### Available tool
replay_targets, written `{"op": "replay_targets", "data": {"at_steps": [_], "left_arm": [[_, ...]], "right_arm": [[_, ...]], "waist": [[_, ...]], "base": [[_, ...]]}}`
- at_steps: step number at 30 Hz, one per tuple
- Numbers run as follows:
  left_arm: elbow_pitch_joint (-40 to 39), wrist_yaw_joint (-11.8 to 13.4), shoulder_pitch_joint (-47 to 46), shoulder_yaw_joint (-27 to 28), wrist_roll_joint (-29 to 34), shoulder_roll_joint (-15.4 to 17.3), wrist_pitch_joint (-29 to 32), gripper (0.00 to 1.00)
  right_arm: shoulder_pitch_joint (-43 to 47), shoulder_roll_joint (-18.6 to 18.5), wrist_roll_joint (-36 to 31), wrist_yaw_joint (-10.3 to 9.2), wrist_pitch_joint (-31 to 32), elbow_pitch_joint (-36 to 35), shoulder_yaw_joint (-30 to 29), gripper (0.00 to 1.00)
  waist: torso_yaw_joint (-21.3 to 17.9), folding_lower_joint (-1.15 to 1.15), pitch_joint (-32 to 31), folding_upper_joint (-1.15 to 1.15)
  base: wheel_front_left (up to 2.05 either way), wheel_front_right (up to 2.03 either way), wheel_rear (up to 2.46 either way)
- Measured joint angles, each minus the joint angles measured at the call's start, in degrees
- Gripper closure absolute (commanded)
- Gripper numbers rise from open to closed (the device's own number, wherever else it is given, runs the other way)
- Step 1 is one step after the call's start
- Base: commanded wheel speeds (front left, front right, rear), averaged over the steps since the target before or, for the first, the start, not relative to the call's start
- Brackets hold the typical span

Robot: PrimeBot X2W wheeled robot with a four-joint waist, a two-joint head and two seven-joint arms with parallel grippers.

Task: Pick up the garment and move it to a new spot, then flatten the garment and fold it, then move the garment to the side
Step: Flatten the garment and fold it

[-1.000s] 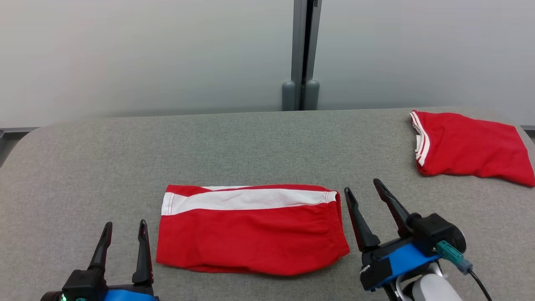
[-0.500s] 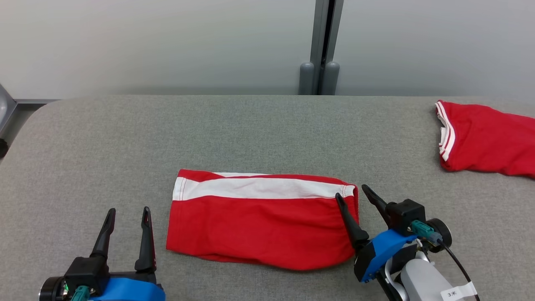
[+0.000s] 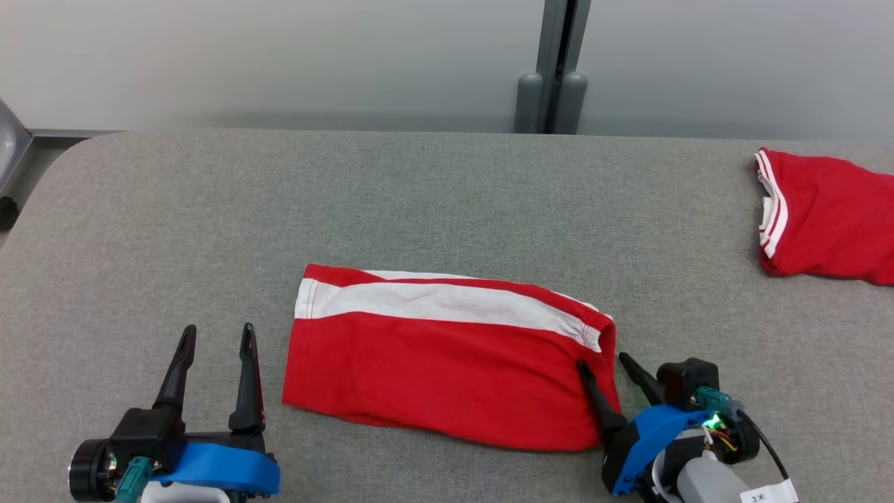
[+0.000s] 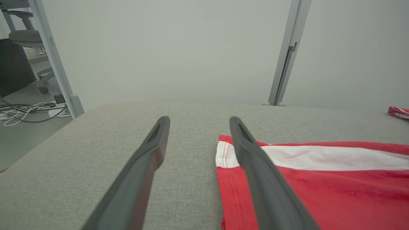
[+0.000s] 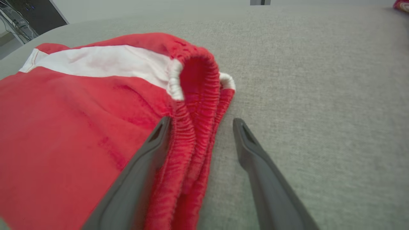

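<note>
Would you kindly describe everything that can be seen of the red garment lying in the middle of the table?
The red garment looks like soft knit shorts, folded flat into a rough rectangle on the grey table, with a broad white stripe along its far side. Its gathered elastic waistband forms the right end, slightly raised and open. The open right gripper straddles that waistband, one finger over the cloth, the other over bare table.

Head hi, wrists lo — garment (image 3: 447, 363) shared
</note>
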Motion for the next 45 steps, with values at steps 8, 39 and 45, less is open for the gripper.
{"op": "replay_targets", "data": {"at_steps": [8,39,45], "left_arm": [[0.8,-0.1,-1.0,-0.5,-0.1,0.0,0.0,0.00],[1.0,-0.3,2.0,-1.1,-1.0,-0.5,0.0,0.00],[1.1,-0.3,2.2,-1.5,-1.0,-0.7,0.0,0.00]], "right_arm": [[-1.3,0.0,7.0,0.00,0.0,2.4,4.9,0.00],[-2.4,-15.0,16.0,0.00,3.7,2.0,3.4,1.00],[-3.0,-14.0,21.1,0.00,6.6,-3.1,7.6,1.00]], "waist": [[0.3,0.00,0.4,0.00],[-6.2,-0.01,-4.5,-0.01],[-6.8,-0.01,-4.8,-0.01]], "base": [[0.00,0.00,0.00],[0.00,0.00,0.00],[0.00,0.00,0.00]]}}
